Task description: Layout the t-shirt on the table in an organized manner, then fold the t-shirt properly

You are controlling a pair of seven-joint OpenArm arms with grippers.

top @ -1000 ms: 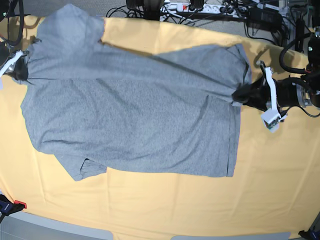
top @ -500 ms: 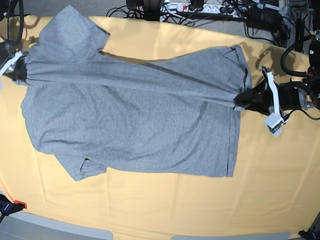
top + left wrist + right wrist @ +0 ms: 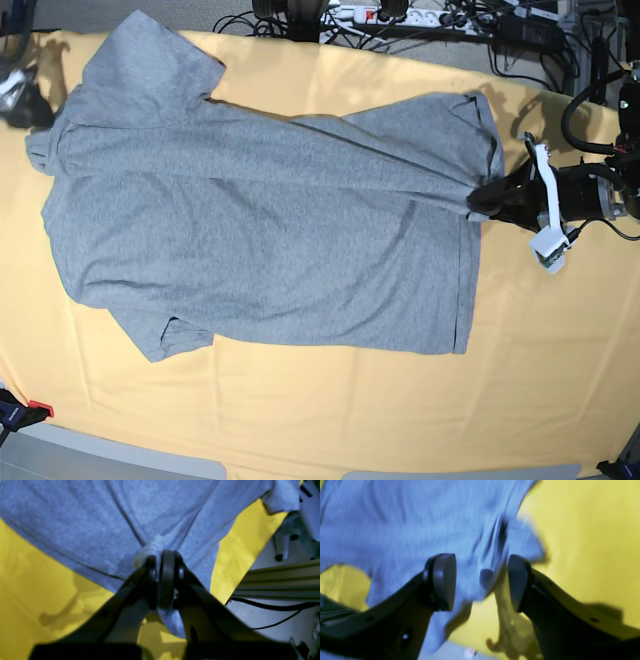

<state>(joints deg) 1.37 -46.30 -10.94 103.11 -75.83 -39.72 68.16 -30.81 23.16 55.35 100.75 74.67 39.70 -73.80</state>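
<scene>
The grey t-shirt (image 3: 260, 230) lies spread across the yellow table (image 3: 350, 420), one sleeve toward the back left and another at the front left. A fold ridge runs from its left edge to its right edge. My left gripper (image 3: 487, 197) is shut on the shirt's right edge; in the left wrist view its jaws (image 3: 163, 557) pinch a bunched tuft of the t-shirt (image 3: 100, 517) well above the table (image 3: 25, 580). My right gripper (image 3: 18, 97) is blurred at the far left, off the cloth. In the right wrist view it (image 3: 480, 580) stands open, with the t-shirt (image 3: 420, 517) lying loose beyond its fingers.
Cables and a power strip (image 3: 400, 18) run along the table's back edge. A metal rail (image 3: 280, 580) and cables sit beside the table by my left arm. A red-and-black clamp (image 3: 20, 410) grips the front left corner.
My right gripper has opened and let go of the shirt's left edge, pulling back up and to the left. The released cloth has dropped slack. The left gripper stays shut on the right edge.
</scene>
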